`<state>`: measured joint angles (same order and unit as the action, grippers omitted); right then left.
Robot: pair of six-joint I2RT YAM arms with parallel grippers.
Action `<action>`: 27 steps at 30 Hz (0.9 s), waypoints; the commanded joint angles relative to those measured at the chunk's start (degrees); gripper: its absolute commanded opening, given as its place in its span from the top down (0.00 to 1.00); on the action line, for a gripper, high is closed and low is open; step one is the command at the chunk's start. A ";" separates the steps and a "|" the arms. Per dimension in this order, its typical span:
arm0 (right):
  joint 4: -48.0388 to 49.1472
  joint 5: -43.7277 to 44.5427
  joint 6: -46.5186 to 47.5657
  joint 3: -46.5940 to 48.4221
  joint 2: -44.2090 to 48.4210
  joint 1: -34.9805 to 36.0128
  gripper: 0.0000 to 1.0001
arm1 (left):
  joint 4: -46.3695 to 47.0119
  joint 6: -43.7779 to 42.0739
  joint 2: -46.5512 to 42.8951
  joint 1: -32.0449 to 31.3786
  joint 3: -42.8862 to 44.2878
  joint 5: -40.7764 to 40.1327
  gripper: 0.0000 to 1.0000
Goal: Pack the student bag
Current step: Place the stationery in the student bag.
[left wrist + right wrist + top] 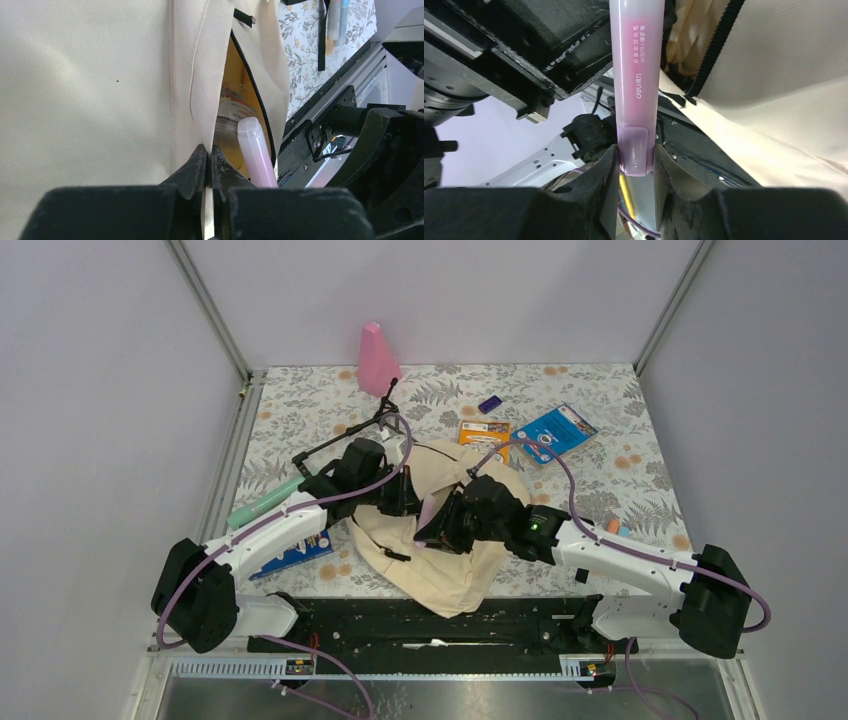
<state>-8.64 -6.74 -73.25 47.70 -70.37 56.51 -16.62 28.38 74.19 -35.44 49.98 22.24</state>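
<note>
The cream student bag [455, 540] lies in the middle of the table between both arms. My left gripper [210, 152] is shut on the bag's fabric edge beside its black zipper and holds the opening apart; a jar [235, 117] and yellow lining show inside. My right gripper [636, 152] is shut on the cap end of a pink highlighter [636, 75], whose other end [256, 152] pokes into the bag's opening. In the top view both grippers [400, 495] [450, 525] meet over the bag.
A pink bottle [377, 360] stands at the back. A purple eraser [490, 404], an orange card [484, 434] and a blue booklet [556, 431] lie behind the bag. A green tube [262, 505] and a blue pack [290, 555] lie left; small pens [615, 528] right.
</note>
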 commanded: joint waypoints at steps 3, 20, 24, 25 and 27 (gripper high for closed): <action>3.67 -1.60 -12.08 0.67 0.34 0.54 1.00 | 7.69 1.11 -3.56 0.02 0.14 3.15 1.00; 3.13 1.73 -23.77 -1.87 -0.08 0.55 1.00 | 8.45 1.86 -4.63 -0.15 -0.36 3.92 1.00; -0.10 5.05 -25.18 -2.82 1.98 0.53 0.99 | 8.45 1.85 -4.73 -0.15 -0.32 3.89 1.00; -0.56 5.73 -25.75 -3.30 2.40 0.53 0.96 | 8.45 1.78 -4.84 -0.15 -0.32 3.87 1.00; -0.67 6.46 -26.54 -4.26 2.87 0.53 0.92 | 8.41 1.77 -4.87 -0.15 -0.32 3.91 1.00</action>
<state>-7.42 -4.36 -96.57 44.91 -70.06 56.58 -15.77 29.63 72.77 -35.44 49.08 23.40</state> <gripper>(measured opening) 0.319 0.013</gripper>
